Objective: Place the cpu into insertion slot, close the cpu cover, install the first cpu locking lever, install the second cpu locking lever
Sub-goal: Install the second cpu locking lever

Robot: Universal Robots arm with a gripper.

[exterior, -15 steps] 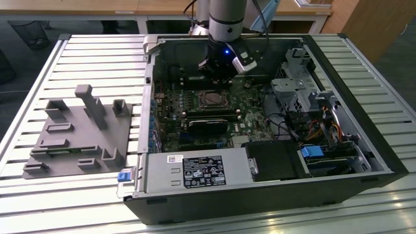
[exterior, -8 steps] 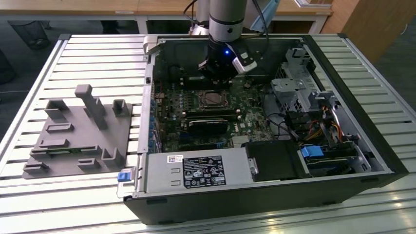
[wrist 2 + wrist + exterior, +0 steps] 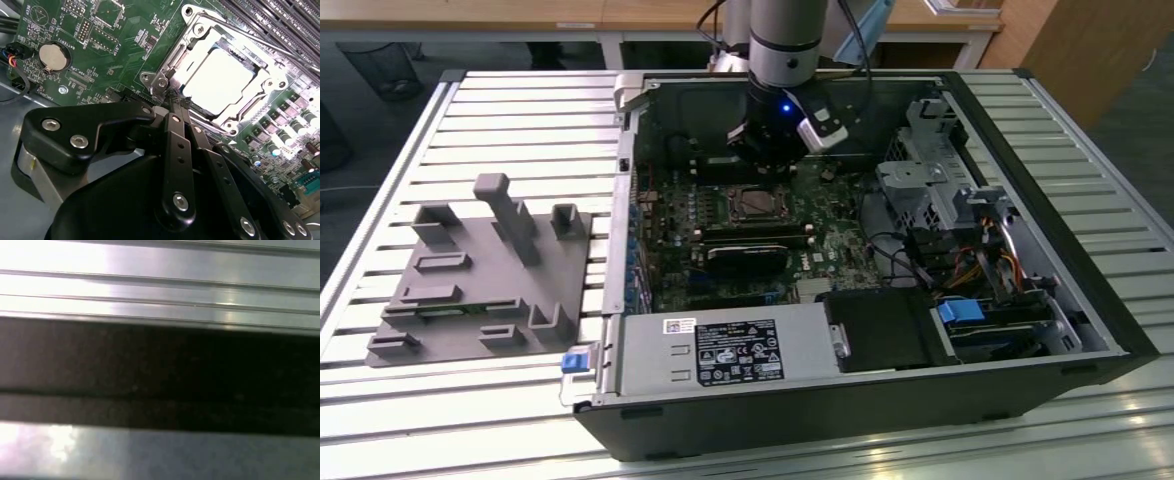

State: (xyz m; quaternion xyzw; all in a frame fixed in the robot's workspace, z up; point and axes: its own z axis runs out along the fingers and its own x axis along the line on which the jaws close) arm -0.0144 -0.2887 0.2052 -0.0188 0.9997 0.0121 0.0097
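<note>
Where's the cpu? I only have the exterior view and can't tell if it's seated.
Observer: In the second wrist view the cpu is seated in the socket, pale top up.
Operator: Cover?
Observer: The cover lies flat over it, and the cpu shows through its cut-out.
Operator: Gripper?
Observer: The gripper has its fingers together, with the tips at the cover's corner beside a screw. I can't tell whether they pinch anything.
</note>
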